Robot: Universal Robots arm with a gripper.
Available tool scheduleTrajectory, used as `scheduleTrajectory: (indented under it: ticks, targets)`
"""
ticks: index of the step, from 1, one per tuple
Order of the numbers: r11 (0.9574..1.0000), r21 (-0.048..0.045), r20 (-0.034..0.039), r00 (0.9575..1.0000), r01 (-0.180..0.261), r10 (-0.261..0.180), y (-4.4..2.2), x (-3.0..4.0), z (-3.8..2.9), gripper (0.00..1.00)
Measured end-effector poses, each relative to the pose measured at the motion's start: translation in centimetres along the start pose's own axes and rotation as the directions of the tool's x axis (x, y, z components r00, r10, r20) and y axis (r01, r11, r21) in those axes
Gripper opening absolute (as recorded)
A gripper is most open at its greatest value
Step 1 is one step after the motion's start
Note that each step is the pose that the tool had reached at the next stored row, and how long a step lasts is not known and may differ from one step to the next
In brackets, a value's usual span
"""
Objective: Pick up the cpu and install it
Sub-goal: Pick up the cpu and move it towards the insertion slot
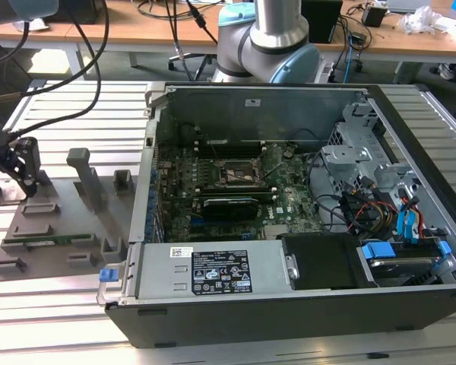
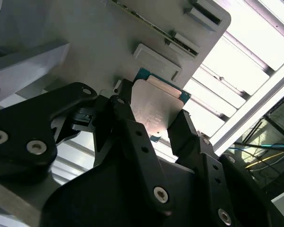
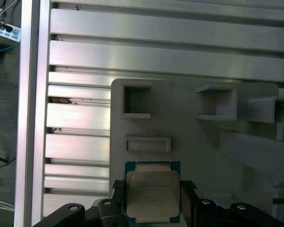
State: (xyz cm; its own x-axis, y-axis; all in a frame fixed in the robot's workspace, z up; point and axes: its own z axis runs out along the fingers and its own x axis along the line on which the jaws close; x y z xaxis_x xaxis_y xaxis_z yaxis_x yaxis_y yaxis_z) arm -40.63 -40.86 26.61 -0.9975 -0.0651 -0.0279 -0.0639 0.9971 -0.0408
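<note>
The cpu [image 2: 156, 106] [image 3: 152, 191], a flat square chip with a silver-grey top and a thin green rim, is held up above the edge of the grey fixture plate [image 3: 180, 137] [image 1: 61, 228]. My gripper [image 1: 24, 176] [image 2: 154, 120] [image 3: 151, 189] holds it at the exterior view's left. Its black fingers [image 2: 128, 118] press against two opposite sides of the chip in both wrist views. Inside the open computer case [image 1: 159, 99], the dark socket frame [image 1: 239, 173] on the motherboard stands open.
The fixture plate carries raised grey posts [image 1: 82, 171] and a long green memory stick [image 1: 30, 238]. It rests on a slatted aluminium table [image 1: 61, 319]. Cables, drive cages and a power supply [image 1: 213, 270] fill the case. The arm's base [image 1: 273, 46] stands behind the case.
</note>
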Motion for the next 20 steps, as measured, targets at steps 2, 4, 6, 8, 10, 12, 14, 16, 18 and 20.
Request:
scheduleTrajectory:
  ticks: [2,4,6,8,10,12,14,16,18,20]
  targets:
    - [1.0000,0.0000,-0.0001,1.0000,0.000,0.000,-0.01,0.00,-0.20,0.55]
    - [1.0000,0.0000,-0.0001,1.0000,0.000,0.000,-0.01,-0.01,-0.33,0.55]
    - [1.0000,0.0000,0.0000,1.0000,0.000,0.000,-0.02,-0.01,-0.46,0.55]
    - [1.0000,0.0000,-0.0001,1.0000,0.000,0.000,-0.02,-0.02,-0.59,0.55]
    - [1.0000,0.0000,-0.0001,1.0000,0.000,0.000,-0.03,-0.02,-0.76,0.55]
    - [1.0000,0.0000,-0.0001,1.0000,0.000,0.000,-0.04,-0.02,-0.96,0.55]
    - [1.0000,0.0000,-0.0001,1.0000,0.000,0.000,-0.04,-0.03,-1.09,0.55]
    - [1.0000,0.0000,-0.0001,1.0000,0.000,0.000,-0.05,-0.03,-1.30,0.55]
    - [1.0000,0.0000,-0.0001,1.0000,0.000,0.000,-0.06,-0.04,-1.44,0.55]
    - [1.0000,0.0000,-0.0001,1.0000,0.000,0.000,-0.07,-0.04,-1.64,0.55]
